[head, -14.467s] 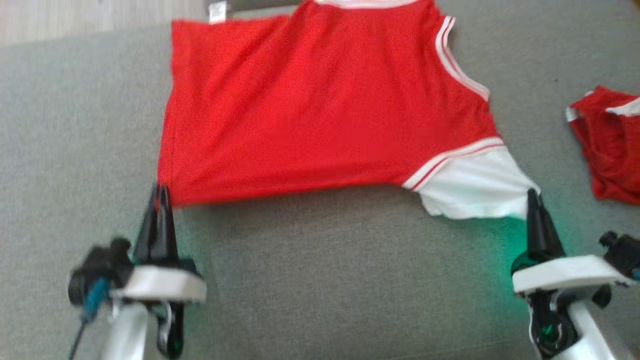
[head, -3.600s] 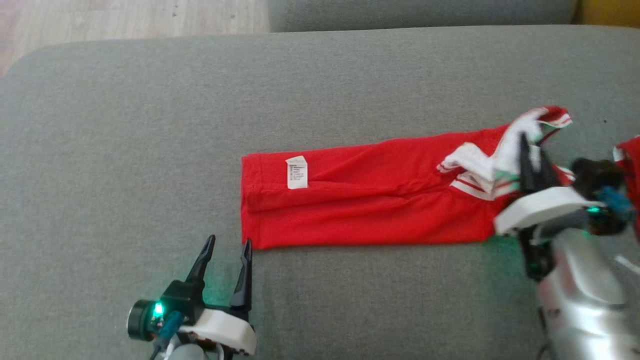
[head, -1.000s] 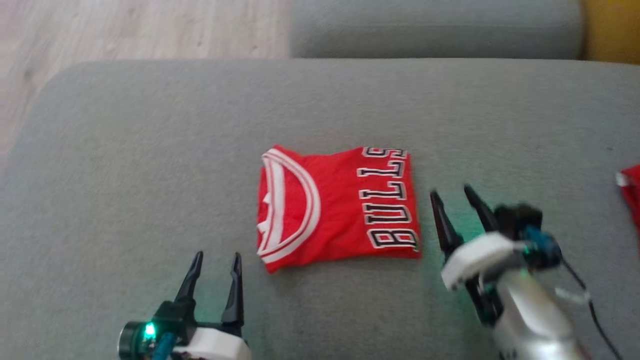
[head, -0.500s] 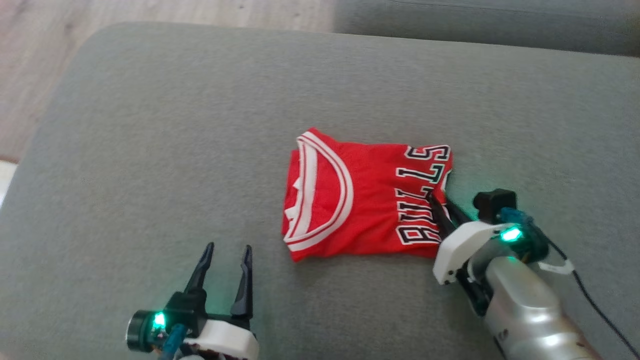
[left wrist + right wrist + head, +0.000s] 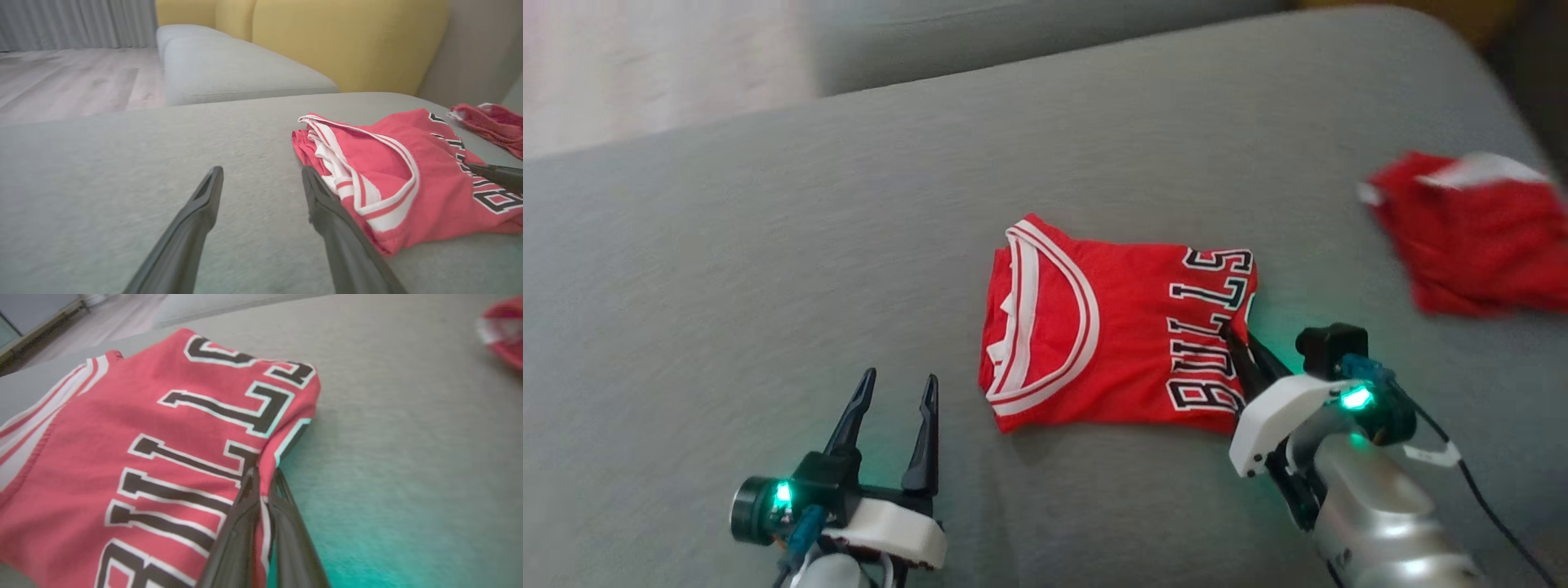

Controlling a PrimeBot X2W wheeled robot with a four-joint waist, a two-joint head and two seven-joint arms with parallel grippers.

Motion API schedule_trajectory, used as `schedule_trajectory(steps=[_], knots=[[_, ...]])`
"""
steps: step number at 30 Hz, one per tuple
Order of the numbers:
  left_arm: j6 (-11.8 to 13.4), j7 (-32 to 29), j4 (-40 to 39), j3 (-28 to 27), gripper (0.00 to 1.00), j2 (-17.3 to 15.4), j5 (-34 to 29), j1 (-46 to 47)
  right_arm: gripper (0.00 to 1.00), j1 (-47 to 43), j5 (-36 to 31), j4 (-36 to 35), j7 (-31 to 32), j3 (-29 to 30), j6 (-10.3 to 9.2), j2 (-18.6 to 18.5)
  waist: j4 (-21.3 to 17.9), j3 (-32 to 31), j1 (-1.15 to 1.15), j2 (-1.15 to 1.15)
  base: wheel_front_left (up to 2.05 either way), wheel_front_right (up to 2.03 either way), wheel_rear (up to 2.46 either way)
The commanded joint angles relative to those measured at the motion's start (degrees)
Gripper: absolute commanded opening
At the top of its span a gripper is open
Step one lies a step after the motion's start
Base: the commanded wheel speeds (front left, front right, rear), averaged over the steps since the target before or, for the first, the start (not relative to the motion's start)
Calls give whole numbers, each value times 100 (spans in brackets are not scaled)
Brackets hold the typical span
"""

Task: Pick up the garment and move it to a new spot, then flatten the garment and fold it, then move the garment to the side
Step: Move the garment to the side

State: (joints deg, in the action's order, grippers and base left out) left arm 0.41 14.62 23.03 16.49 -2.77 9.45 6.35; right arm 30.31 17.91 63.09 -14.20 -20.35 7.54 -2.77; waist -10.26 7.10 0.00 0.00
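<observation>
Grey sofa point(image 5: 727, 269) bears the folded jersey point(image 5: 1111, 327); the right claw point(image 5: 1229, 333), open beside it a second ago, now pinches its edge (folding looks done), ready to drag it aside, while the left claw point(image 5: 900, 377) gapes empty, jersey just to its right.

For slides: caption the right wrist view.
Right gripper pinching the edge of the folded red jersey on a grey cushion.
</observation>
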Motion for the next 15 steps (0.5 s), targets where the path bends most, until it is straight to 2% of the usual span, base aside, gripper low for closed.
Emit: schedule_trajectory(steps=[1,5,8,15], knots=[[-21,38,-146,-177,100,-10,-30,212,0,-63,77,-150,-74,-131,-5,-10,-1045,-20,0,0,0,0,0],[-31,38,-144,-91,100,-10,23,267,0,-113,209,-267,-77,-217,-5,-10,-1602,13,0,0,0,0,0],[-16,38,-135,-12,100,-10,62,322,0,-144,302,-358,-78,-241,-5,-10,-1873,63,0,0,0,0,0],[-11,38,-52,79,100,-10,43,393,0,55,111,-482,-79,-154,-5,-10,-2019,208,0,0,0,0,0]])
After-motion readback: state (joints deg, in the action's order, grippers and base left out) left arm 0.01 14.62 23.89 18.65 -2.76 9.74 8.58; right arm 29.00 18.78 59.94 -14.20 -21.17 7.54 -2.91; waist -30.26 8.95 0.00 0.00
